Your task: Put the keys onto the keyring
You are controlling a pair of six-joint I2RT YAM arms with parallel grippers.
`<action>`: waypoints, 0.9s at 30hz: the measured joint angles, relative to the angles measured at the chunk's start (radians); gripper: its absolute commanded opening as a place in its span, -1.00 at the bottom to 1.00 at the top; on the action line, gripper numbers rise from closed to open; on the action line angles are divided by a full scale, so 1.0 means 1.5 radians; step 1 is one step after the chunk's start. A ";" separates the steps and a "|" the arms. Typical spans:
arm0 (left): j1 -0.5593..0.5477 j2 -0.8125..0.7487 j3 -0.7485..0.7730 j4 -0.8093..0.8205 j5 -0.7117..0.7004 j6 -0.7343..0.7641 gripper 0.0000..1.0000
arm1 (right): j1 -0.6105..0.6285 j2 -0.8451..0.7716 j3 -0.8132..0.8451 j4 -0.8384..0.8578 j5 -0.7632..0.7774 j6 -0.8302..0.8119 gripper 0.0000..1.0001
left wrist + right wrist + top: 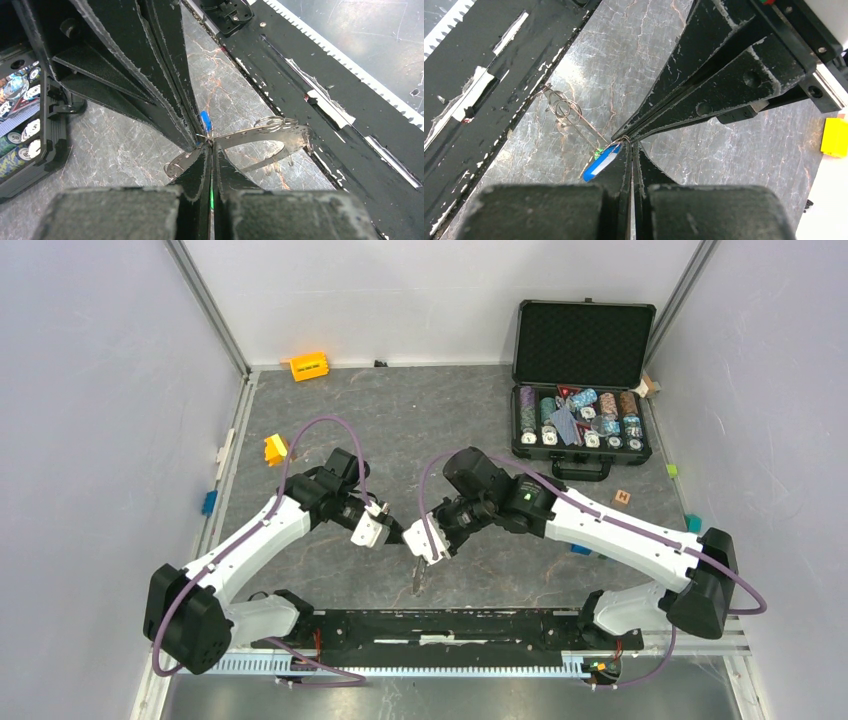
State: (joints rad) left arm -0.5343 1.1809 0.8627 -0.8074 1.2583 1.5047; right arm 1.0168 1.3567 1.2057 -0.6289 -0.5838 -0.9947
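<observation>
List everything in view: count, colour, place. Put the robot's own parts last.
keyring: one, silvery metal, mid-table at the meeting gripper tips, seemingly pinched by the left gripper
blue key: one, blue head, at the right gripper's tips
green key: one, only a green sliver shows, beside the blue key
poker chip case: one, black, open, far right, chips inside
orange block: one, far edge
yellow block: one, left side
blue blocks: two, one at the left edge, one partly hidden by the right arm
green block: one, right edge
wooden letter cube: one, tan, near the case
table: one, dark grey marbled
left gripper: one, black, shut
right gripper: one, black, shut
</observation>
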 measured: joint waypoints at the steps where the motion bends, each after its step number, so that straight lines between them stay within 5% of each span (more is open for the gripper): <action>1: 0.000 0.000 0.000 0.002 0.001 0.000 -0.96 | 0.003 0.000 0.003 -0.005 0.006 -0.004 -1.00; 27: 0.002 0.001 0.000 0.011 0.018 0.000 -0.96 | 0.082 0.010 0.055 -0.069 0.176 -0.051 -1.00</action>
State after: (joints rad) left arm -0.5312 1.1820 0.8623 -0.7906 1.2846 1.5047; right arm 1.1393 1.3712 1.2881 -0.7322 -0.3199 -1.0714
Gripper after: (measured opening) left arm 0.025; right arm 0.005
